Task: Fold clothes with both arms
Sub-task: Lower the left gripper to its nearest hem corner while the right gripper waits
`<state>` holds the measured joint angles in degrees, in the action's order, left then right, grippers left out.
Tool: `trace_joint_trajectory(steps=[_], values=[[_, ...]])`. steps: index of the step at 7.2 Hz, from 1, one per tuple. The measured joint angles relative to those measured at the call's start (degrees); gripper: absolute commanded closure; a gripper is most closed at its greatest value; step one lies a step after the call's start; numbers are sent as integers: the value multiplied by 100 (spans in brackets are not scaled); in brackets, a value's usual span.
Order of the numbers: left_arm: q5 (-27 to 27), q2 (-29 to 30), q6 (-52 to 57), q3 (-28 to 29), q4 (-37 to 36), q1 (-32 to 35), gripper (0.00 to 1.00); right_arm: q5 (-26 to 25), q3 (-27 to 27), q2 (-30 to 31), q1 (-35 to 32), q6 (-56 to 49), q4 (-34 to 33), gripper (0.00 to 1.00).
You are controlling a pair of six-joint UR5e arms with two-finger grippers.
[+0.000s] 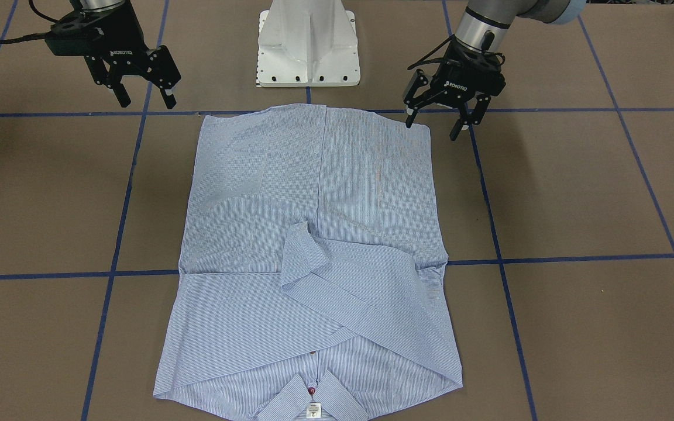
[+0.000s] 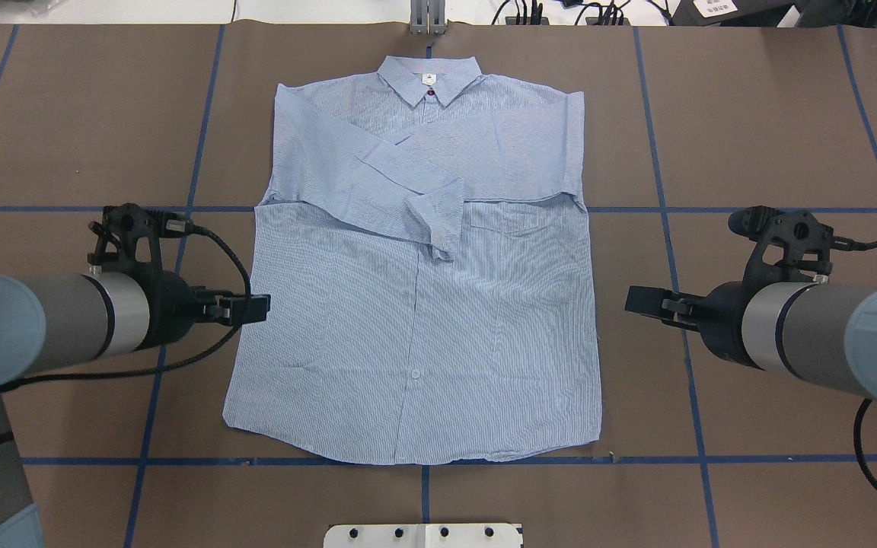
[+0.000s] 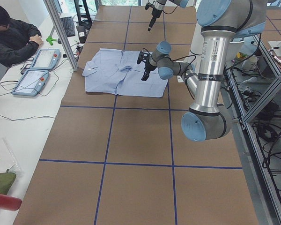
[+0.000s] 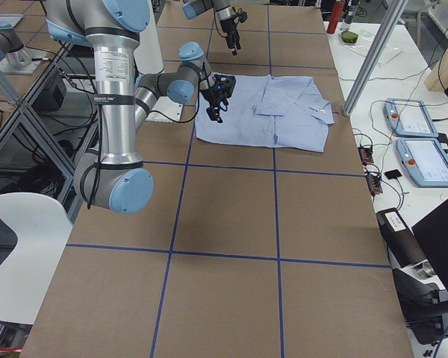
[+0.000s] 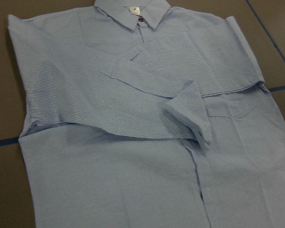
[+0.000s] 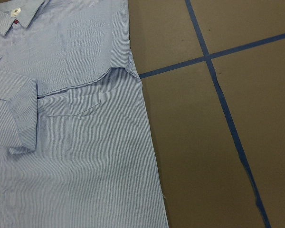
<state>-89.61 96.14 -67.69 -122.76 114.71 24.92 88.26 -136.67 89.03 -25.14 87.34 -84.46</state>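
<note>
Seen from overhead, the shirt [image 2: 423, 342] is lying flat at the centre of the bench [image 2: 751, 114], collar at 12 o'clock, sleeves crossed over the chest. I am holding the left gripper [image 1: 433, 129] at its 9 o'clock and the right gripper [image 1: 147, 103] at 3 o'clock. Both are spread apart and empty, I think to take the sides for the next fold.

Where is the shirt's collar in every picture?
Exterior front-facing: collar at bottom centre.
Overhead exterior: collar at top centre.
Exterior left: collar at shirt's picture-left end.
Exterior right: collar at shirt's picture-right end.
Left wrist: collar at top centre.
Right wrist: collar in top-left corner.
Landmark: the folded-over cuff at mid-shirt.
</note>
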Motion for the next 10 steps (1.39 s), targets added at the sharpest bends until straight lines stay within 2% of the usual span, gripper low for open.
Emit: trace_joint_trajectory(steps=[2,7,8,9,10], values=[[358,-176,-507,166,24,-603,0,-152,-7,9,119,71,0,0],[461,-204,-636,657,21,-909,0,-222,-8,-14,132,79,0,0],[460,-207,-641,673,14,-958,6,-239,-8,-14,132,81,0,0],[454,-209,-677,701,14,-1008,19,-250,-8,-12,132,80,0,0],[451,-201,-865,750,23,-1074,22,-254,-8,-12,132,78,0,0]])
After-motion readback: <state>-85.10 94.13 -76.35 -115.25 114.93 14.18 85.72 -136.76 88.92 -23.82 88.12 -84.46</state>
